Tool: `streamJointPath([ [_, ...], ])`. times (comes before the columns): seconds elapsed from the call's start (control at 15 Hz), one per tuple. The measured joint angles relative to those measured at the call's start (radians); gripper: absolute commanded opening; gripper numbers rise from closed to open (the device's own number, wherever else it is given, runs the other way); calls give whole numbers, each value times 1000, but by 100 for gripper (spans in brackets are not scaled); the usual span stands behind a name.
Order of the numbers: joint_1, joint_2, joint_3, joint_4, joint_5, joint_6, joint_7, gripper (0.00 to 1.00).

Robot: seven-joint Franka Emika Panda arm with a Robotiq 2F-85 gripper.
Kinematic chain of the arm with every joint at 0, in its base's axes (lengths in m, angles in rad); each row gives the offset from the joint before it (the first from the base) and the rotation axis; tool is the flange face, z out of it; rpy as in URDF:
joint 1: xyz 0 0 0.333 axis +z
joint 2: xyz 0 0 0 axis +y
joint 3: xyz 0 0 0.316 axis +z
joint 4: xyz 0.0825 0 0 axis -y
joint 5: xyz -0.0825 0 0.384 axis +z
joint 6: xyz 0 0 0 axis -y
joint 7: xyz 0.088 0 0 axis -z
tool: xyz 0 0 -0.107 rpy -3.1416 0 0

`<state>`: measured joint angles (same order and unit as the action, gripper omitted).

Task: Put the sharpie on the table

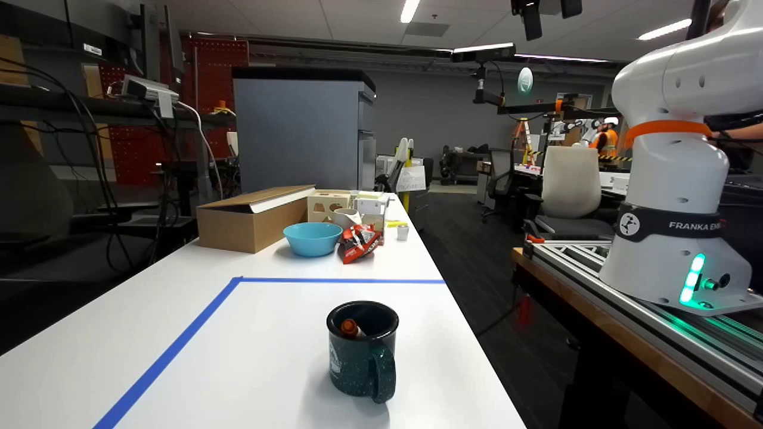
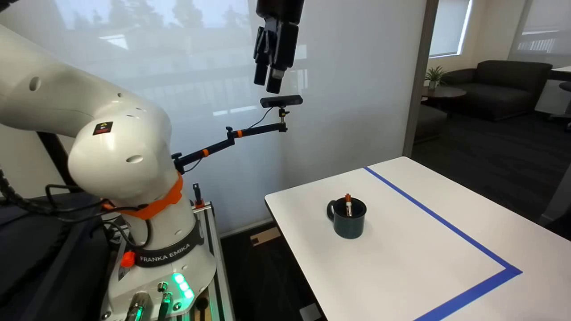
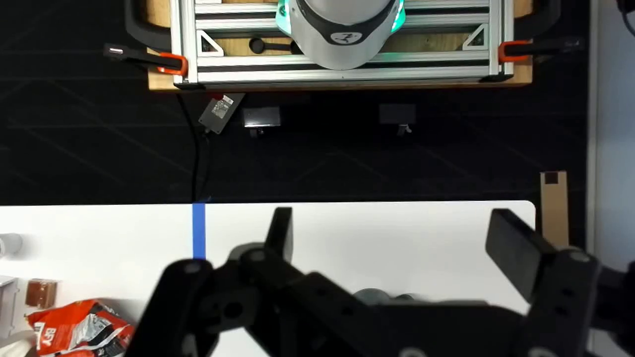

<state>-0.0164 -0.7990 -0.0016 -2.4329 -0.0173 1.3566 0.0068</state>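
Wrist view shows a wide, empty pincer (image 3: 391, 225); it should lift the sharpie (image 2: 348, 205) above the mug (image 2: 349, 228) before veering left or right.

Lower end of the sharpie (image 2: 348, 205) hidden inside the mug (image 2: 349, 227)

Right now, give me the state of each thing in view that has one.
Sharpie: inside the mug, leaning, reddish end up
Mug: upright on the table, holding the sharpie
Jaws: open, gripping nothing
Blue bowl: upright, inside mostly hidden
Red bag: crumpled; whether sealed, cannot tell
Cardboard box: top flap looks slightly raised
Base lights: lit green
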Motion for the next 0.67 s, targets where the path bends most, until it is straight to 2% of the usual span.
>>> streamJointPath([
  [0.4, -2, 18, -6, -9, -28, 20, -4, 100],
  [0.67, 1, 102, -39, -29, -184, 174, -139, 100],
])
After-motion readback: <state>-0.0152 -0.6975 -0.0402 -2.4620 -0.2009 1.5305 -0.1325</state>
